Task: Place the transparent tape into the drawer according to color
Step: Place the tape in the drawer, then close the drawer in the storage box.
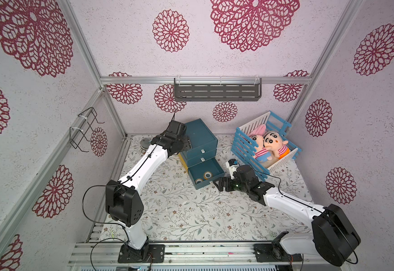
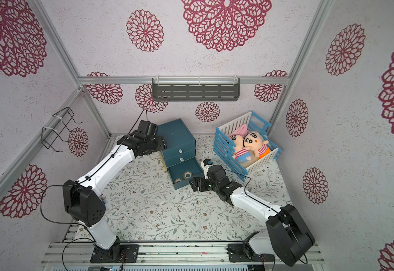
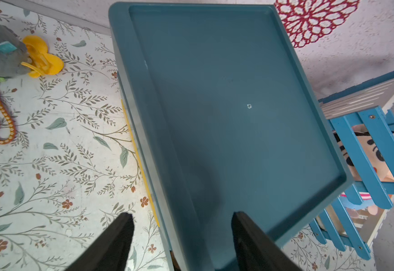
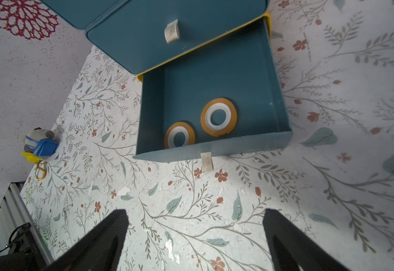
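Right wrist, tape rolls [image 4: 218,116] flat, holes upward

I saw the drawer cabinet [image 1: 199,138] near the back edge of the table [image 1: 179,211], with its lowest drawer [image 4: 250,145] pulled out forward. Inside, near the front wall, a tape roll [image 4: 218,116] lay beside a second tape roll [image 4: 179,138]. The crate [image 1: 242,147] stood in the back right corner.

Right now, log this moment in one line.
bottom drawer: open | yellow-orange tape rolls: two inside | left pincer: open, at cabinet | right pincer: open, empty

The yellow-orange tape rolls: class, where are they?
In both top views the rolls lie together in the open bottom drawer, near its front wall, beside the right gripper.
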{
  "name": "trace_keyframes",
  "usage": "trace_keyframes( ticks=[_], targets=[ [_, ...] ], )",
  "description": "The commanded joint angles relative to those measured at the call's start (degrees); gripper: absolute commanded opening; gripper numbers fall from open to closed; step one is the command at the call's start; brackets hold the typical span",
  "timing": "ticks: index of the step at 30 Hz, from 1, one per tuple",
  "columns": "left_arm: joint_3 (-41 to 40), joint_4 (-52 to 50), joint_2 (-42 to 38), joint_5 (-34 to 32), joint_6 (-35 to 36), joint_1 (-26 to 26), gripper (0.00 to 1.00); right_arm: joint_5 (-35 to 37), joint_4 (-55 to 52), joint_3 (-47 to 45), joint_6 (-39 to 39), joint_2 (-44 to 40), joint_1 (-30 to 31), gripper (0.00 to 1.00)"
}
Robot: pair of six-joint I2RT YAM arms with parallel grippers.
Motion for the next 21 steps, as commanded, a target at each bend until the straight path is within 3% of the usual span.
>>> trace_keyframes(
  ticks=[1, 13, 21],
  targets=[
    [0.99, 0.71, 0.29, 0.78, -0.01, 0.55, 0.66, 0.96, 3.43, -0.29, -1.46, 0.74, 0.16, 0.90],
    [1.57, 0.68, 2.57, 1.75, 0.04, 0.80, 0.52, 2.66, 9.74, -0.91, -2.54, 7.25, 2.76, 0.68],
    [1.66, 0.34, 3.09, 2.37, 0.27, 1.00, 0.49, 5.93, 13.43, 0.45, -2.96, 12.39, 5.18, 0.56]
  ],
)
